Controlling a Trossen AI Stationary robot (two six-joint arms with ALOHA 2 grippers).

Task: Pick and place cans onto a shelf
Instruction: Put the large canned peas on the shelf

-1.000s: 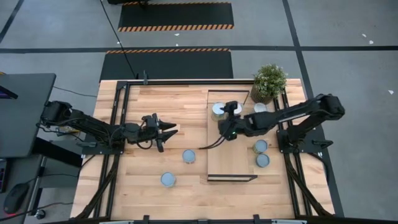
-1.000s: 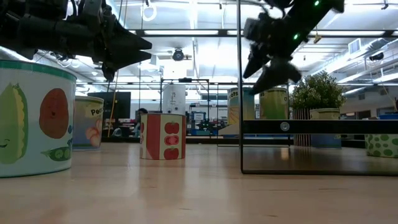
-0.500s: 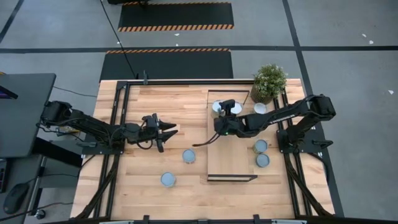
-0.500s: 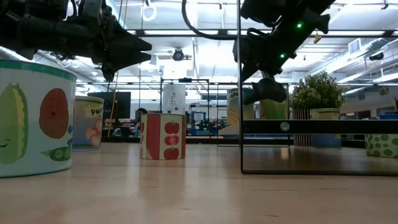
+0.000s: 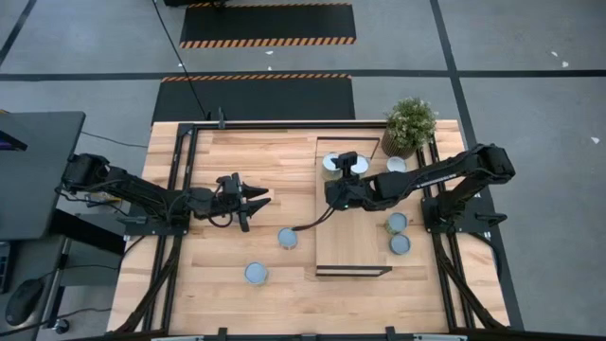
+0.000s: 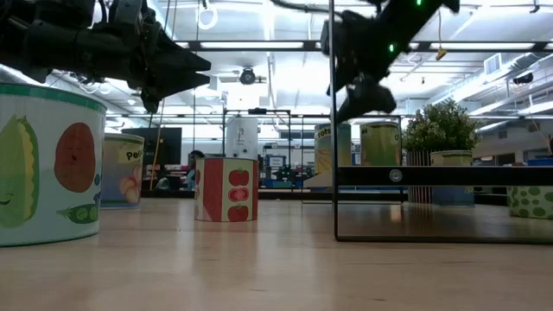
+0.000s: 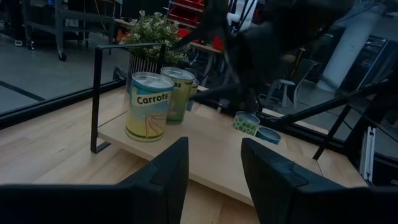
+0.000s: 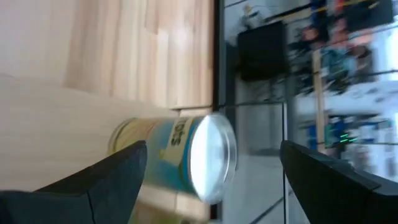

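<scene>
**Risk: shelved can may be knocked**

Right gripper (image 5: 333, 196), fingers spread and empty, hangs above the shelf (image 5: 351, 248) just beside the placed cans (image 5: 332, 164). A careless swing could topple them. Left gripper (image 5: 256, 200), partly spread, holds nothing.

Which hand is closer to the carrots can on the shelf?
Right. The right hand hovers just beside the carrots can over the shelf; the left hand waits mid-table.

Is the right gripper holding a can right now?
No: in the right wrist view the right gripper has its fingers spread wide and the can seen between them is not gripped.
</scene>
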